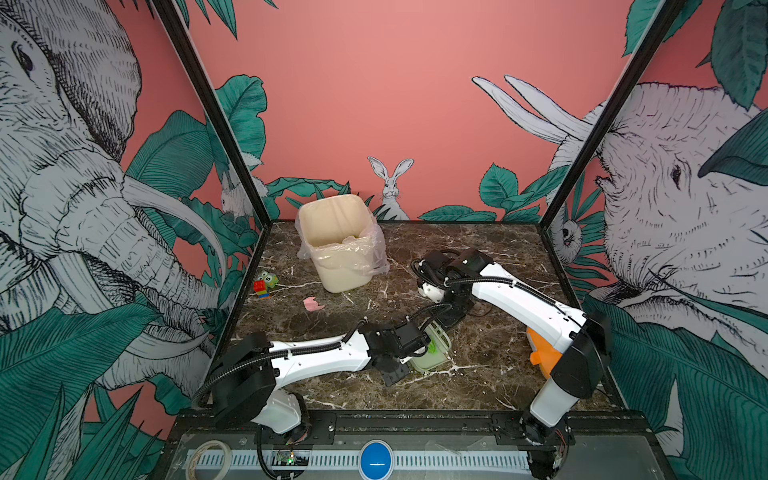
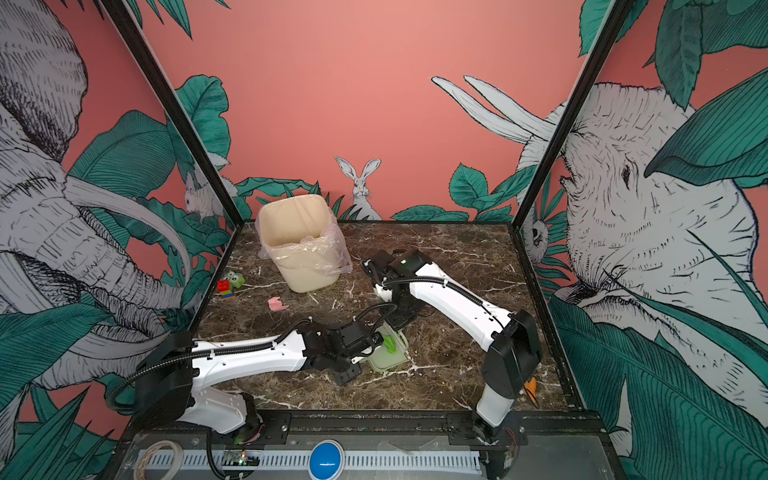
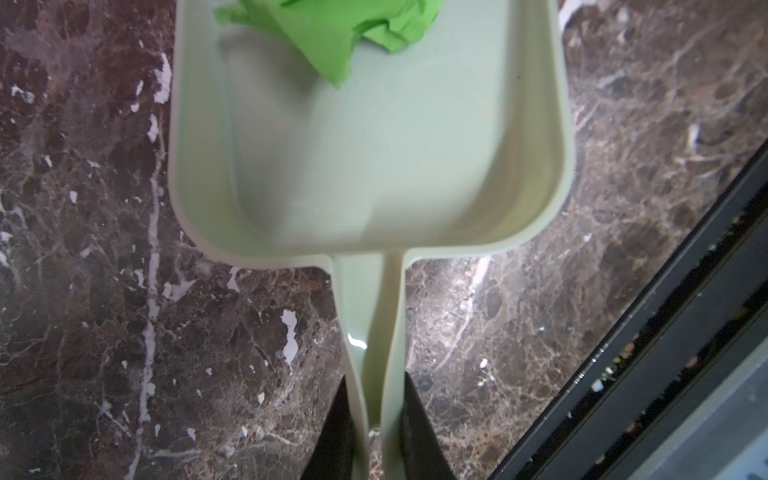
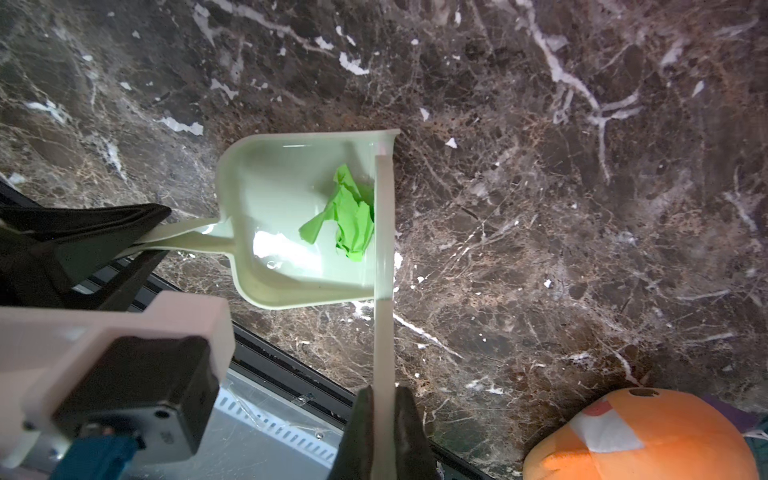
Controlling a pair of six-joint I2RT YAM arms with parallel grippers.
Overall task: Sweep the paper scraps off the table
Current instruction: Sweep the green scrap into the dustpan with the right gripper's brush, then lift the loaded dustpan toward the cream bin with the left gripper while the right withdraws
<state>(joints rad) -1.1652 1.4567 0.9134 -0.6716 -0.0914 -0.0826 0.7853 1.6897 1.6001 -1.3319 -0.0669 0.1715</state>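
Brown marble table (image 1: 478, 374), pink jungle-mural walls (image 1: 395, 83). Left gripper (image 3: 375, 399) pinches the dustpan (image 3: 374, 166) by its handle; right gripper (image 4: 383, 411) pinches a pale strip (image 4: 383, 332). One green paper scrap (image 4: 351, 216) lies in the dustpan, a pink scrap (image 1: 313, 304) near the bin (image 1: 345, 274).

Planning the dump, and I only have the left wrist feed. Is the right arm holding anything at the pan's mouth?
Observer: Yes. The right gripper is shut on a thin pale sweeping tool that lies across the dustpan's open mouth, with the green paper scrap just inside it.
Operator: Any scraps loose on the table?
Observer: One that I can see. A pink paper scrap lies on the table between the toy blocks and the bin's base.
Operator: Where's the bin?
Observer: The cream bin, lined with clear plastic, stands upright at the far edge, left of centre, beyond the pink scrap.
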